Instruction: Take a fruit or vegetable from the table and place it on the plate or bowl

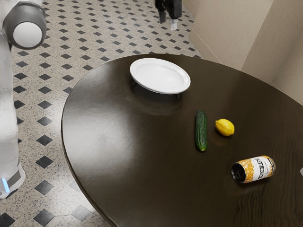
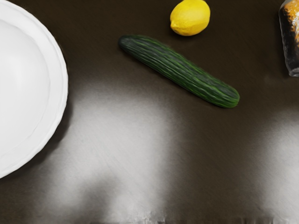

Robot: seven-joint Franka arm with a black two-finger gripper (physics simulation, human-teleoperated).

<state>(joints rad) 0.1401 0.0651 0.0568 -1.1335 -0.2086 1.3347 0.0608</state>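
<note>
A dark green cucumber lies on the round dark table, with a yellow lemon close beside it on the exterior view's right. A white plate sits near the table's far edge. My gripper hangs high above the far side of the table, beyond the plate, open with nothing between its fingers. In the wrist view the cucumber lies between the plate and the lemon.
An orange and white can lies on its side near the table's front right. The table's rim curves round on the exterior view's left, over a checkered floor. A beige wall stands behind.
</note>
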